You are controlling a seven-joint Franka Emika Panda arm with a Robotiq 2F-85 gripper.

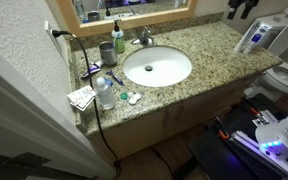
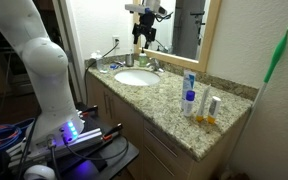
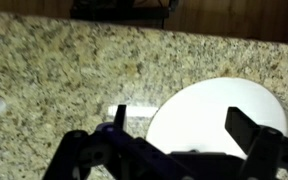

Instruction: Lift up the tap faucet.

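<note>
The small silvery tap faucet (image 1: 144,38) stands at the back rim of the white oval basin (image 1: 174,78), and both show in both exterior views (faucet (image 2: 155,65), basin (image 2: 124,80)). My gripper (image 2: 144,32) hangs high above the basin and well clear of the faucet. It also shows dark at the top edge in an exterior view (image 1: 241,8). In the wrist view the gripper (image 3: 184,125) is open and empty over the basin (image 3: 209,105) and the granite counter (image 3: 54,70). I cannot make out the faucet in that view.
A green soap dispenser (image 1: 118,38) and a grey cup (image 1: 106,52) stand beside the faucet. Small bottles and toiletries (image 1: 104,92) lie at one end of the counter (image 2: 196,103). A clear bottle (image 1: 254,36) sits at the other end. A mirror (image 2: 184,25) hangs behind.
</note>
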